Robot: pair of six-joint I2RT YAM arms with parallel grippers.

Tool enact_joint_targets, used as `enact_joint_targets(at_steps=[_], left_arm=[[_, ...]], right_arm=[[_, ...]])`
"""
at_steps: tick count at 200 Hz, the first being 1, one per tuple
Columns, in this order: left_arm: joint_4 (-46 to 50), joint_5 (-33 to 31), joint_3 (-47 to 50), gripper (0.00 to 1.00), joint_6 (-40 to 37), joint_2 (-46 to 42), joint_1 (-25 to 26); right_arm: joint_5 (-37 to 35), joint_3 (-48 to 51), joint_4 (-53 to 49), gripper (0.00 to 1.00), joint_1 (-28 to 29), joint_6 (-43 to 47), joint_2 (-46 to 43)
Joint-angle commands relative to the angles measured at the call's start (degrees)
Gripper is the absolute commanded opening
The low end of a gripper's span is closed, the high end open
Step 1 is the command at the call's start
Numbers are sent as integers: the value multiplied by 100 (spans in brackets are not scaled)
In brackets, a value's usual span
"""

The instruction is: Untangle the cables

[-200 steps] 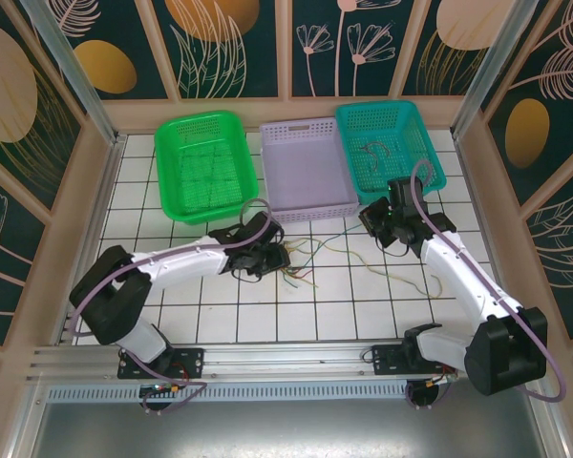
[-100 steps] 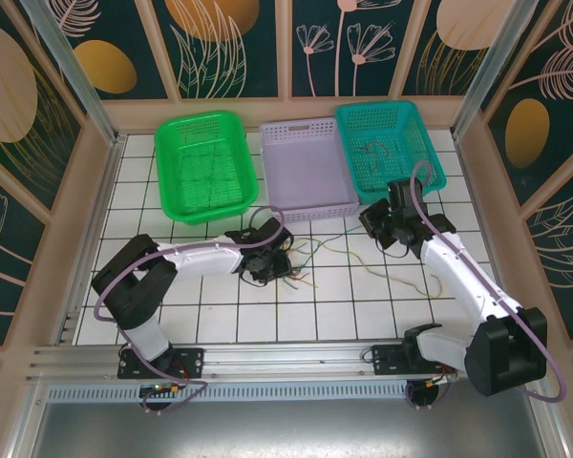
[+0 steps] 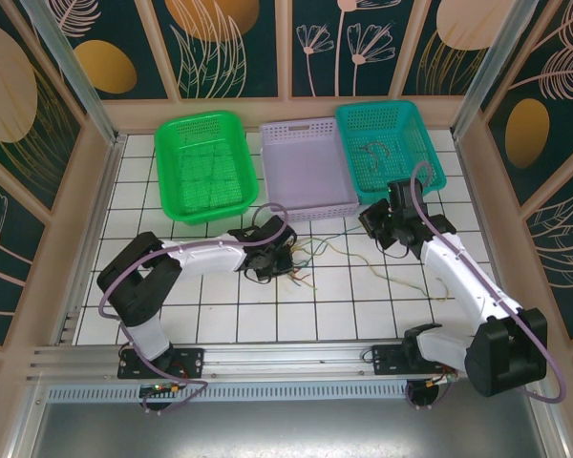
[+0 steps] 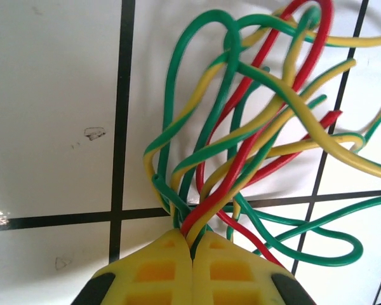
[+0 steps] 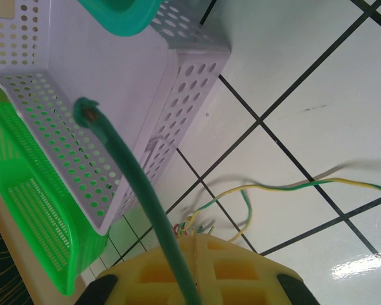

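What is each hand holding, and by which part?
The left hand pinches the tangle of cables where several strands bunch together. The right hand grips a single green cable a little back from its bare tip.

The top camera looks down from above and behind over the whole table (image 3: pixel 363 315). The left wrist camera sits right over the cables (image 4: pixel 238 166). The right one looks along the table at the lilac basket (image 5: pixel 146 76), and both are also seen from above.

Green, yellow and red cables (image 4: pixel 244 152) on white, black-gridded table (image 4: pixel 51 95).
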State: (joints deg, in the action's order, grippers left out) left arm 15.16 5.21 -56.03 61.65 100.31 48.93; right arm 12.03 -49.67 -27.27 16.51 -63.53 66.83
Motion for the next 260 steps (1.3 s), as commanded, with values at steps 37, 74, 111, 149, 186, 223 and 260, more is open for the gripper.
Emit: enact_joint_targets(at_steps=[37,74,111,149,186,223,260], left_arm=[[488,-813,509,0,18,-893,-141],[535,-750,1450,0,207,-2020,-763],[756,-786,1899,0,207,-2758,-1126],[960,-1004,2082,0,304,-2940,-1144],[1043,-1168,2079,0,405,-2977,-1147],[916,-1042,1871,19,375,-2656,-1144],[853,-1077,1630,3,264,-2372,-1147]], right_arm=[[-539,-113,-778,0,-594,587,-357],[-1166,-220,-1234,0,-1203,933,-486],[-1486,-390,-1088,0,-1551,982,-381],[-1589,-735,-1064,0,-1639,1109,-133],[-1106,-945,-923,0,-1566,1112,-136],[-592,-1695,-1163,0,-1239,988,-196],[-1021,-2604,-1913,0,-935,1034,-354]])
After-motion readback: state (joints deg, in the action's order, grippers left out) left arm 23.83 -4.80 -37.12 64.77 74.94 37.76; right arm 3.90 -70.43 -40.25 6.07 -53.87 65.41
